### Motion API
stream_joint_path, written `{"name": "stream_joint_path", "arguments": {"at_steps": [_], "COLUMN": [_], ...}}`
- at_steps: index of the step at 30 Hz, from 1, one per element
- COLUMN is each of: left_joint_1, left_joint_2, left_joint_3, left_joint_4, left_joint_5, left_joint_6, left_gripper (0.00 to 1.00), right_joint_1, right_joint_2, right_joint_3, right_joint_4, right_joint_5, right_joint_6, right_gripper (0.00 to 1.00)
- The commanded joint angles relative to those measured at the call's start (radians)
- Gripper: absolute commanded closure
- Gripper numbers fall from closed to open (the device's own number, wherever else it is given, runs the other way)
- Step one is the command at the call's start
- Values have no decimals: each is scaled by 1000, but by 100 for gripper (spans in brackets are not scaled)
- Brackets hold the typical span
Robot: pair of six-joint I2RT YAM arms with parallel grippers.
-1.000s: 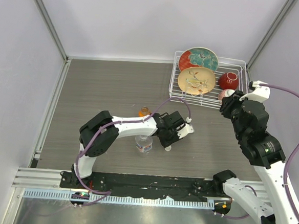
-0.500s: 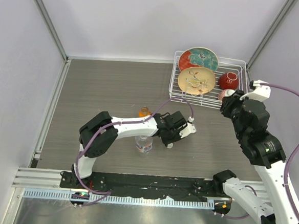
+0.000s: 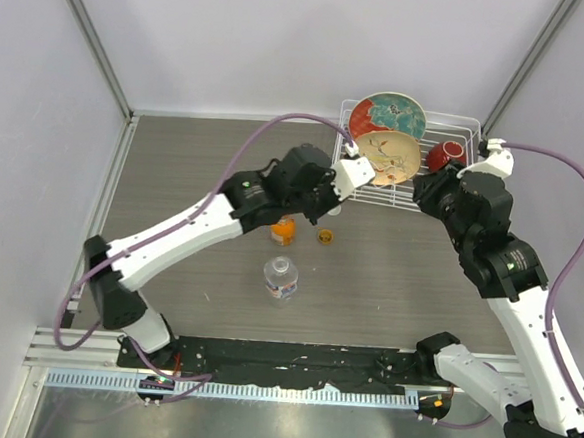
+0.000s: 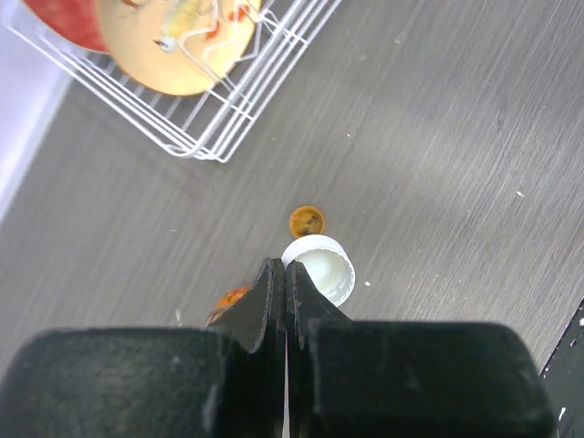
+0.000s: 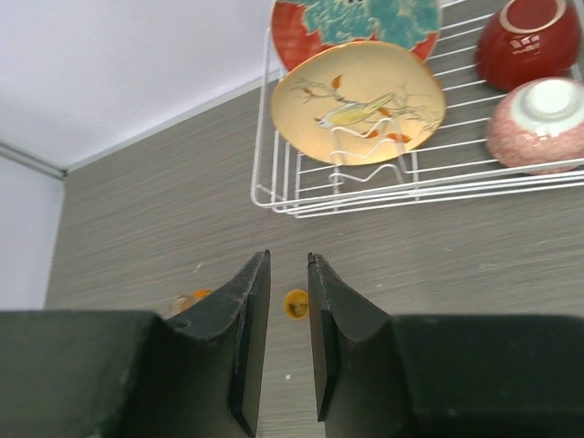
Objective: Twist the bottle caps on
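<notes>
Left gripper [image 4: 285, 274], closed on the white cap [image 4: 319, 267], has risen from beside the water bottle [image 3: 281, 278]. Orange cap [image 3: 325, 235] lies at the orange bottle's [image 3: 283, 231] 3 o'clock. Right gripper [image 5: 287, 274] is empty, closed as far as it goes. Both bottles still uncapped.

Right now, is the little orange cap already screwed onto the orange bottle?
No, the orange cap lies loose on the table, apart from the orange bottle.

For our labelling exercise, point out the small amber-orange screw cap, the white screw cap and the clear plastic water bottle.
small amber-orange screw cap [image 4: 307, 221], left wrist view, its open face.
white screw cap [image 4: 321, 268], left wrist view, its inside.
clear plastic water bottle [image 3: 281, 278], top external view, its shoulder.
</notes>
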State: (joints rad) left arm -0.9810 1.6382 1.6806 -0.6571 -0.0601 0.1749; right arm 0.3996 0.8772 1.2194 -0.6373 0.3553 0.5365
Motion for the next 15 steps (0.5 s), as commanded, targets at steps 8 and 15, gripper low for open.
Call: {"name": "stream_joint_path", "arguments": {"at_steps": [8, 15], "left_joint_1": [16, 2], "left_joint_2": [-412, -483], "left_joint_3": [-465, -700], "left_joint_4": [568, 1002], "left_joint_5": [35, 20], "left_joint_6": [202, 279], "left_gripper": [100, 100], "right_joint_1": [4, 2], "right_joint_2": [62, 74], "right_joint_3": [-108, -287], "right_joint_4": [309, 631], "right_joint_5": [-390, -630], "right_joint_6": [269, 512], "right_gripper": [70, 52]}}
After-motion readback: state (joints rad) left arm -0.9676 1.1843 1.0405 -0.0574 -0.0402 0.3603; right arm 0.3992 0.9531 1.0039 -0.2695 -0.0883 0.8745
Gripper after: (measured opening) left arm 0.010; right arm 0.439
